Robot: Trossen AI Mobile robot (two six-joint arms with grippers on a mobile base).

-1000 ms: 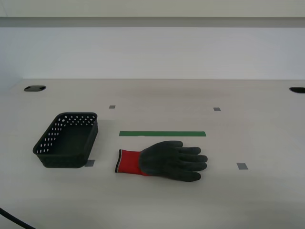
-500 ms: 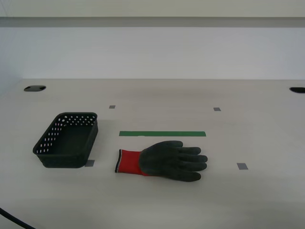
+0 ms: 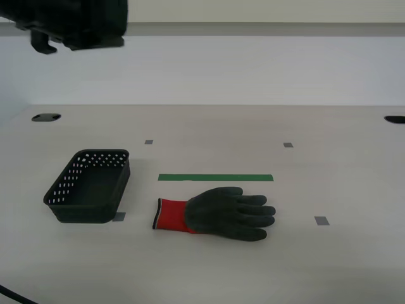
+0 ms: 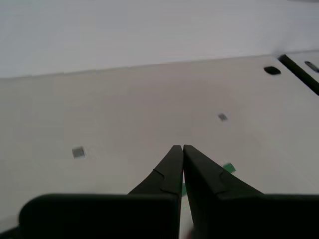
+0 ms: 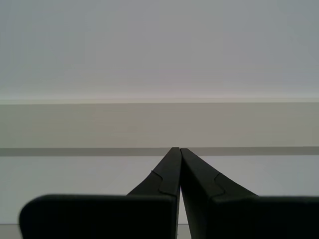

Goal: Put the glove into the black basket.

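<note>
The glove point(image 3: 215, 214), dark grey with a red cuff, lies flat on the table in the exterior view, cuff toward the black basket point(image 3: 101, 152). The basket stands empty to the glove's left in that view. My first gripper point(image 5: 178, 149) is shut and empty, facing the wall. My second gripper point(image 4: 180, 148) is shut and empty above the table. Neither wrist view shows the glove or the basket. A dark part of an arm point(image 3: 73, 22) hangs high at the exterior view's top left; it is my left arm.
A green tape strip point(image 3: 215, 178) lies just behind the glove. Small grey markers point(image 3: 321, 220) dot the pale table. Dark holes sit at the table's far corners point(image 3: 45, 117). A white wall rises behind the table.
A dark arm part has come into the exterior view's top left; it was absent before. The glove and basket have not moved.
</note>
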